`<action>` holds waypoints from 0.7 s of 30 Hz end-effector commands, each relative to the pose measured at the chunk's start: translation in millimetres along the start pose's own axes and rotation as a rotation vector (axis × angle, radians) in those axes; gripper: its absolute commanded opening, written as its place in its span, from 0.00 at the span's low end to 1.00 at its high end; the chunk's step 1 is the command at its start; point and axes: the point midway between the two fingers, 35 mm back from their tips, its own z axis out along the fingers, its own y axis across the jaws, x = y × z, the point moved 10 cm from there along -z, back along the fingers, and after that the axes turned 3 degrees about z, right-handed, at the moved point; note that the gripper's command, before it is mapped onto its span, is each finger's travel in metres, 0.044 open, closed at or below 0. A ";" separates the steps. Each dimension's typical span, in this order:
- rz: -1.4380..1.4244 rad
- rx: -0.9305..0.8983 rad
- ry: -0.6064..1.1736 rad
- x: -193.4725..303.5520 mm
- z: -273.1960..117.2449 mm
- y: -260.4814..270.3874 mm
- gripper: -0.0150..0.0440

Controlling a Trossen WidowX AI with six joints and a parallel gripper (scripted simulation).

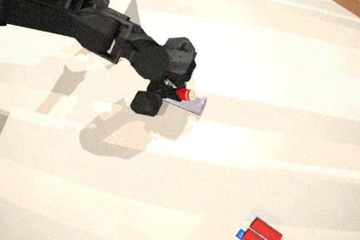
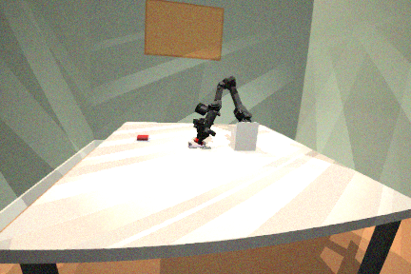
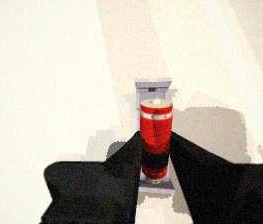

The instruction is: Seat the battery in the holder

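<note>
The red battery [image 1: 182, 94] [image 3: 156, 122] is between the fingers of my gripper [image 1: 177, 93] [image 3: 153, 135], which is shut on it. The battery's terminal end is raised and tilted towards the wrist camera, short of the lip end of the pale grey holder [image 1: 192, 107] [image 3: 153, 83]. The flat end is lower, at the holder's spring end; only a sliver of the spring [image 3: 155, 181] shows, and whether they touch is unclear. The lip stands beyond the terminal end, not over it. The fingers hide the middle of the holder.
Two red cylinders with a blue tag [image 1: 240, 233] lie side by side, well away from the holder; they show as a small red block [image 2: 143, 137] in the exterior view. A white box [image 2: 246, 136] stands near the arm's base.
</note>
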 end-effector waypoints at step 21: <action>0.019 -0.017 0.089 -7.1 5.8 1.1 0.40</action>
